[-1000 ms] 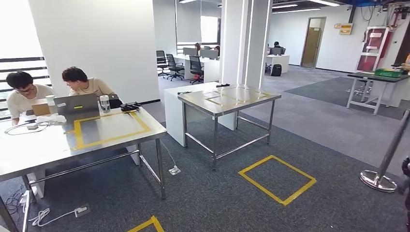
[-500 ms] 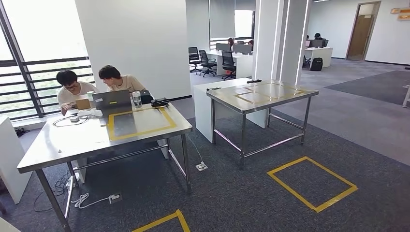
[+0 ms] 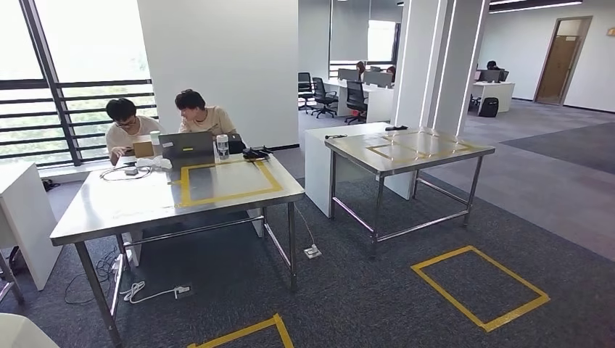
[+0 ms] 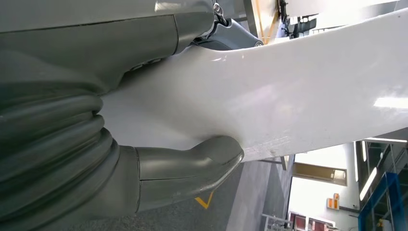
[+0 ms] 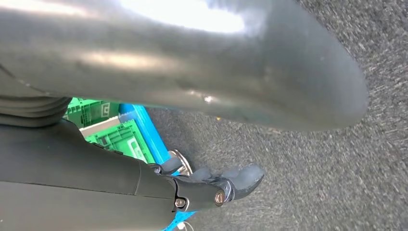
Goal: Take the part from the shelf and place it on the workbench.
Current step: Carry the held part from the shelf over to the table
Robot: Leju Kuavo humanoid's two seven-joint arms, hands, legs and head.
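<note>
My left hand (image 4: 72, 96) grips a large smooth white part (image 4: 288, 96); the thick thumb (image 4: 192, 166) presses one face and dark fingers (image 4: 231, 33) lie on the other. A pale corner of the part (image 3: 14, 333) shows at the bottom left of the head view. The steel workbench (image 3: 94, 210) with a yellow tape square (image 3: 225, 181) stands ahead on the left. A second steel table (image 3: 450, 156) stands further right. My right hand (image 5: 144, 183) hangs over grey carpet and holds nothing, its fingers (image 5: 240, 178) apart from the thumb.
Two people sit behind the near workbench with a laptop (image 3: 187, 143), a bottle (image 3: 222, 146) and cables. A white cabinet (image 3: 25, 210) stands at the left. Yellow floor squares (image 3: 479, 286) and a power strip (image 3: 181, 291) lie on the carpet. Green crates (image 5: 120, 130) sit near my right hand.
The camera has turned left: both tables and the seated people slid to the right in the head view, and the window railing came into sight.
</note>
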